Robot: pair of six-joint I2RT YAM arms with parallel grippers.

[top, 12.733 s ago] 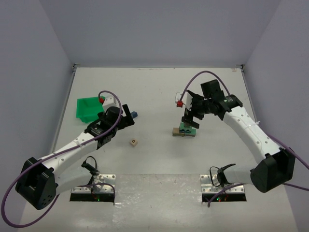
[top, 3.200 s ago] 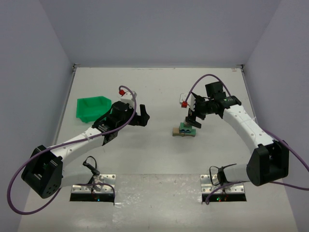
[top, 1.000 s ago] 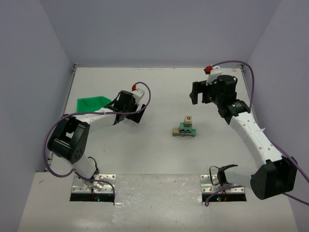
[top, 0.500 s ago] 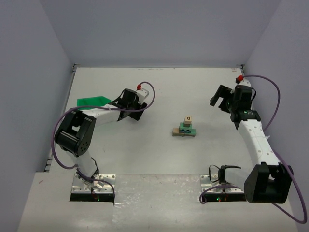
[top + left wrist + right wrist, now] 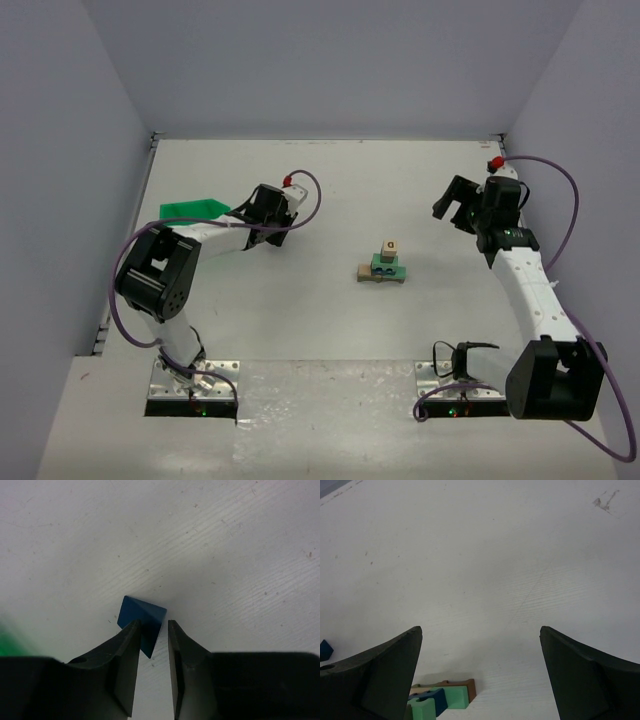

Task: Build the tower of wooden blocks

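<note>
The wood block tower point(image 5: 383, 260) stands alone mid-table, between my two arms and well apart from both. It has pale bars point(image 5: 369, 274) at the base, a green block point(image 5: 384, 265) on them, and a tan cube point(image 5: 390, 247) on top. That cube is the news. Some seconds ago it lay loose on the table point(image 5: 330, 330) while my right claw was bent over the stack. Now the cube sits up there and my right claw point(image 5: 455, 200) has drawn off to the right, jaws spread wide with nothing between them (its own camera catches only the tower's foot at the lower edge). So I judge that storey done and the stack standing by itself.

My left claw point(image 5: 154, 625) is where things are moving. A second ago it gaped. Now its jaws have come in close on either side of one corner of a small blue block point(image 5: 142, 614), which lies on the table near the green bin point(image 5: 190, 211). One jaw touches the block, but beside the other a thin strip of table seems to show, so I cannot tell whether I truly have it pinched. If the grip takes, I judge this blue piece is next for the top. Caught by a corner like this, it may twist as I lift.
</note>
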